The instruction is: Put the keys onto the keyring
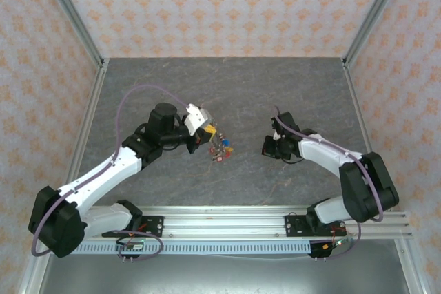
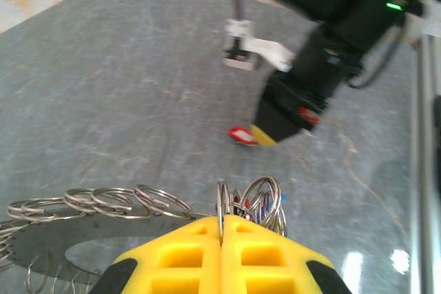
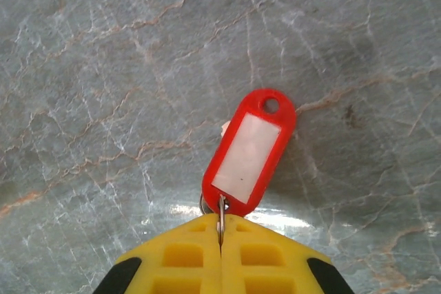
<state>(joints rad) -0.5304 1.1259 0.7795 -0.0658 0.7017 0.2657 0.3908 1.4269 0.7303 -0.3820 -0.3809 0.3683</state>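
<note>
My left gripper (image 2: 222,221) is shut on a thin metal ring of the keyring (image 2: 260,199). A bunch of split rings with red and blue bits stands just past the fingertips, and a string of rings (image 2: 103,201) trails off to the left. From above, the left gripper (image 1: 209,131) holds this keyring (image 1: 222,148) over the table's middle. My right gripper (image 3: 220,221) is shut on the small ring of a red tag (image 3: 249,151) with a white label, one of the keys; its metal blade is hidden. In the top view the right gripper (image 1: 269,146) sits a short way right of the keyring.
The grey marbled tabletop (image 1: 241,87) lies open behind both grippers. Patterned walls and metal posts (image 1: 72,12) enclose it at the back and sides. The rail (image 1: 227,225) carrying the arm bases runs along the near edge.
</note>
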